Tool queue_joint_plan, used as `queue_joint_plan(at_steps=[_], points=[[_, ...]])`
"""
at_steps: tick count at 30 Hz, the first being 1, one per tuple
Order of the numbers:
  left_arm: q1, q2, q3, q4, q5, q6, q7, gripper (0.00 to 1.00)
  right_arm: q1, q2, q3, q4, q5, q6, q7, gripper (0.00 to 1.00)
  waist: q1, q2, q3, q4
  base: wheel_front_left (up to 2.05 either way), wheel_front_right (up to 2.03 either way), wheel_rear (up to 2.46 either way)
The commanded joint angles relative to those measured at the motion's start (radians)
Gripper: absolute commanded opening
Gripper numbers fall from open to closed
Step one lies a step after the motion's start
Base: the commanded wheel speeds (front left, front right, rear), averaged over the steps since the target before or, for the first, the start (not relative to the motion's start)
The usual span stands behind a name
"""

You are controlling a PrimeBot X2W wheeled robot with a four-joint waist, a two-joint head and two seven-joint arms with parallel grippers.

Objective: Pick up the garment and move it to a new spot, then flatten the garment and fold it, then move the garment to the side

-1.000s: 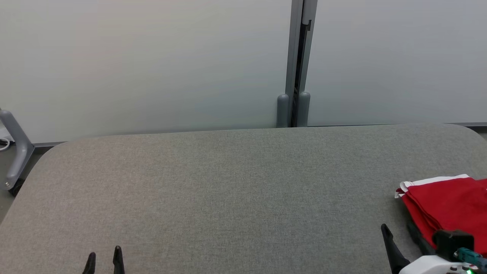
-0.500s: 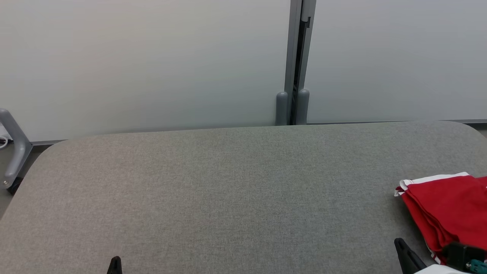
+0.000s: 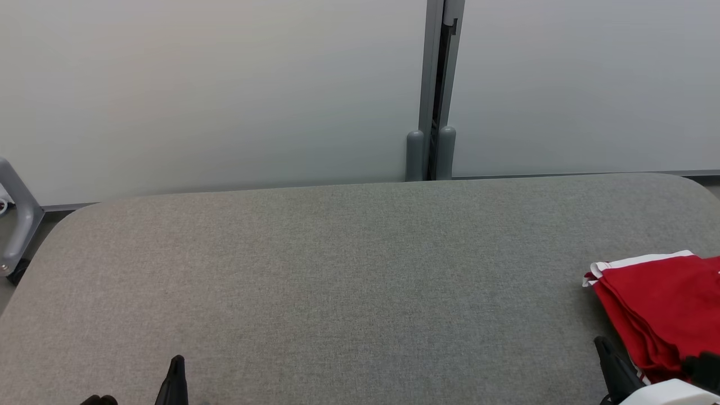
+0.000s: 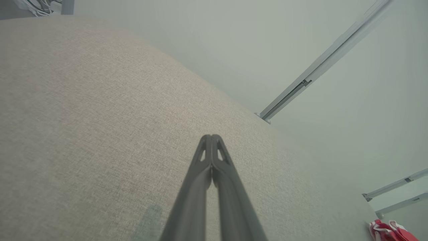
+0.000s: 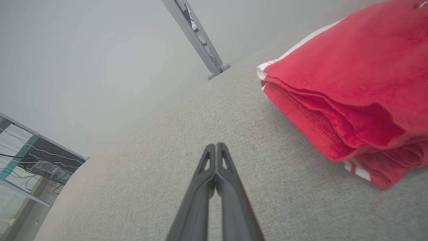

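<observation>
Red folded garment (image 3: 661, 304) lying just right of right gripper (image 5: 216, 146), nearer one; left gripper (image 4: 211, 137) sitting well apart across counter (image 3: 337, 270); both pressing together, empty.

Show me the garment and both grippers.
garment (image 5: 351, 67), right wrist view, top red layer.
right gripper (image 5: 216, 144), right wrist view, at its closed fingertips.
left gripper (image 4: 211, 136), left wrist view, at its closed fingertips.

Looks like a robotics lab: pale partition panels (image 3: 225, 84) behind a grey fabric-covered table (image 3: 337, 270), and a shelf of cabled electronics (image 5: 36, 164) off to the left.
</observation>
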Motion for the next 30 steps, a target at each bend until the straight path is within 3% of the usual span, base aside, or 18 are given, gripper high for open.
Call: queue_joint_plan(at_steps=[1, 30], points=[[-0.04, 0.003, 0.011, -0.007, -0.036, -0.014, 0.007, 0.0, -0.028, -0.01, -0.011, -0.01, 0.047, 0.0, 0.003, 0.0, 0.0, -0.0001, 0.002, -0.001, 0.0, 0.0, 0.0], [-0.15, -0.034, 0.044, 0.027, -0.322, -0.097, 0.086, 0.0, -0.072, -0.015, -0.072, 0.0, 0.412, 0.0, 0.009, 0.0, 0.0, -0.0001, 0.027, -0.011, 0.0, 0.0, 0.0]])
